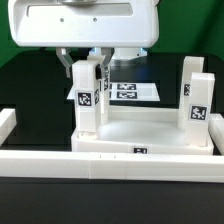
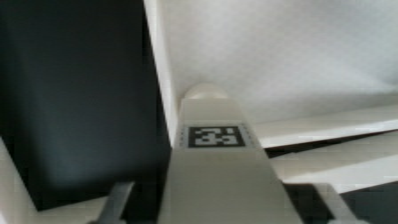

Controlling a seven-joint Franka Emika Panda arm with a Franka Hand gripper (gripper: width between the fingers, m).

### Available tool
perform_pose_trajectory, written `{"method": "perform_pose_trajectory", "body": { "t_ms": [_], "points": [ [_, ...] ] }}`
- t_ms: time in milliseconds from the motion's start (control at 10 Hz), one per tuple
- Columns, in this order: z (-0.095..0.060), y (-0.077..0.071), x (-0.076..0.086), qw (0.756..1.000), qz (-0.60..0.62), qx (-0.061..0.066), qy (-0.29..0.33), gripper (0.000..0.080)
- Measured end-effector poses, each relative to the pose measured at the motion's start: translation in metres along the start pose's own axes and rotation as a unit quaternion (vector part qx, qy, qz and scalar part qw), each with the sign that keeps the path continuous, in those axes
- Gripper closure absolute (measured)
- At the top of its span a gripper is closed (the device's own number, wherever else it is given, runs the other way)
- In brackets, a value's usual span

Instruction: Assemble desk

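The white tray-like tabletop (image 1: pixel 150 128) lies on the black table. White block legs with square tags stand upright on it. Two legs are at the corners on the exterior view's left, two more legs (image 1: pixel 197 100) at the corners on the right. My gripper (image 1: pixel 86 68) comes down from above onto the front left leg, a finger on each side of its top, shut on it. In the wrist view this leg (image 2: pixel 217 170) runs between my gripper (image 2: pixel 222 205) down to the tabletop (image 2: pixel 267 60).
A long white border bar (image 1: pixel 110 160) runs along the front of the tabletop, and another bar (image 1: pixel 6 125) lies on the exterior view's left. The marker board (image 1: pixel 132 90) lies flat behind the tabletop. The arm's white body (image 1: pixel 85 25) fills the top of the view.
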State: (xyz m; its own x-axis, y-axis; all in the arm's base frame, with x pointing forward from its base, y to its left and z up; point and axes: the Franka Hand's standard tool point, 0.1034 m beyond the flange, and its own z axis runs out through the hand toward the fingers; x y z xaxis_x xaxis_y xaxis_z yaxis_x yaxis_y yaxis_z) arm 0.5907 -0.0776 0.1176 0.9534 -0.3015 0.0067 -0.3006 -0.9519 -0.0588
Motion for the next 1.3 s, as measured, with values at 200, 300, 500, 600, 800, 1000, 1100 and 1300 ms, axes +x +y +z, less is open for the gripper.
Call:
{"method": "perform_pose_trajectory", "body": {
  "t_ms": [200,300,500,600,800,1000,1100,1300],
  "points": [
    [0.001,0.001,0.0,0.991,0.133,0.025,-0.003,0.0511],
    [0.001,-0.001,0.0,0.985,0.172,0.025,-0.004,0.0511],
    [0.001,-0.005,-0.002,0.957,0.288,0.025,-0.009,0.0511],
    [0.002,-0.007,-0.002,0.946,0.324,0.026,-0.011,0.0511],
    [0.003,-0.015,-0.003,0.906,0.422,0.027,-0.015,0.051],
    [0.003,-0.018,-0.002,0.891,0.454,0.029,-0.014,0.0509],
    [0.003,-0.019,-0.002,0.884,0.466,0.03,-0.013,0.0509],
    [0.003,-0.02,-0.002,0.895,0.445,0.032,-0.013,0.0509]
  ]
}}
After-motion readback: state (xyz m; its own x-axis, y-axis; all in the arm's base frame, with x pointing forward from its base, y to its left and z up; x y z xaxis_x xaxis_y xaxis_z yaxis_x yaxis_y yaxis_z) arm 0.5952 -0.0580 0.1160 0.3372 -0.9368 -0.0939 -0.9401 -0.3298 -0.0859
